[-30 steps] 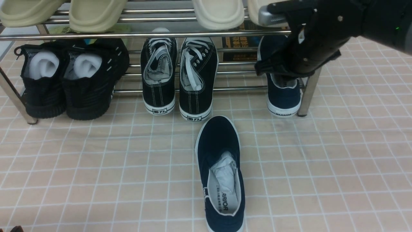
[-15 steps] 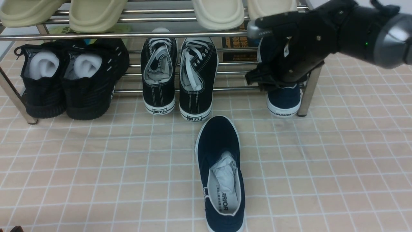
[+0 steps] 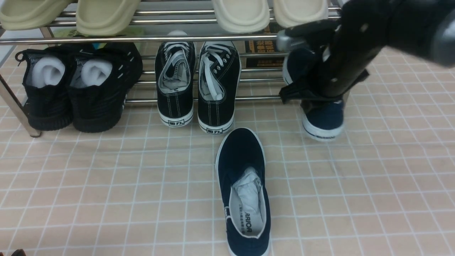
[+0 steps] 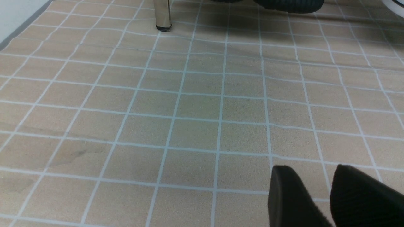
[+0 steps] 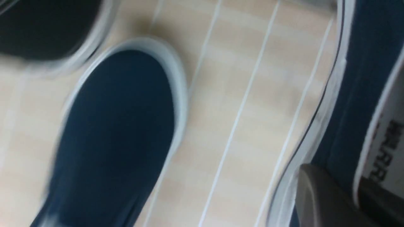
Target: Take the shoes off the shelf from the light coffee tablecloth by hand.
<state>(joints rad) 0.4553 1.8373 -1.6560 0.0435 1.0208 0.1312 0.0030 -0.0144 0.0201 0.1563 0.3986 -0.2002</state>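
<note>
My right fingers (image 5: 342, 195) are closed on the side wall of a navy slip-on (image 3: 325, 115) at the right end of the chrome shoe rack (image 3: 256, 38). The canvas looks light and soft, the rubber sole stiffer; a pinched edge might let the shoe swing. Its mate (image 3: 245, 142) lies in front of the rack on the beige gridded cloth (image 3: 142, 199), crumpled paper (image 3: 247, 186) filling its opening. My left fingers (image 4: 312, 189) stand slightly apart, unloaded.

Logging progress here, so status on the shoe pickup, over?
Right end effector gripping second navy shoe by its side wall. First navy shoe lies on tablecloth. Left end effector empty.
</note>
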